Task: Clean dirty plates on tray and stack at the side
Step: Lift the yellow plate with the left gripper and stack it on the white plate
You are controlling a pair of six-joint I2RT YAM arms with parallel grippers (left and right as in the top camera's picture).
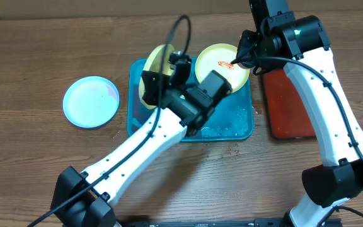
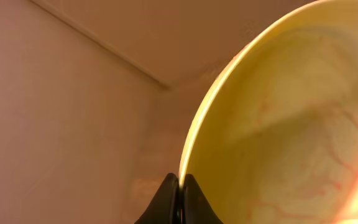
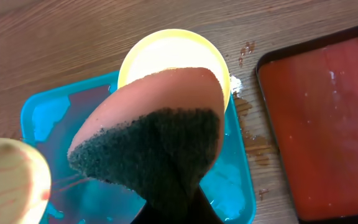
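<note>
Plate inventory, three entries.

Item: held plate (image 1: 153, 75), pale yellow-green. It is located above the left half of the turquoise tray (image 3: 42, 115), lifted off its floor. Its rim is pinched between the closed fingers of the left gripper (image 2: 179, 186). Faint red streaks are seen across its hollow face.

Tool: sponge (image 3: 160, 124), salmon with a dark scouring side. It is clamped in the right gripper (image 1: 238, 61), whose jaws are closed on it and mostly hidden beneath it. It hangs above the second yellow-green plate (image 3: 169, 56), which lies at the far right corner of the tray with a red smear on it. The sponge does not touch that plate.

Other entries: blue-white plate (image 1: 91, 101), flat on the table (image 1: 30, 50) well left of the tray; red tray (image 1: 288, 107), just right of the turquoise one.

Step judged in hand: carrying of the held plate left to the blue-white plate, to be set down.
- The held plate should be laid flat on the blue-white plate.
- Knocks should be avoided on the way, since only the rim is gripped and the plate could be levered out.

Orientation: the held plate is stood nearly on edge, and its hollow face is judged to be turned right, toward the sponge. Being round, it has no long axis of its own. From above it is seen as a narrow oval running near to far.
</note>
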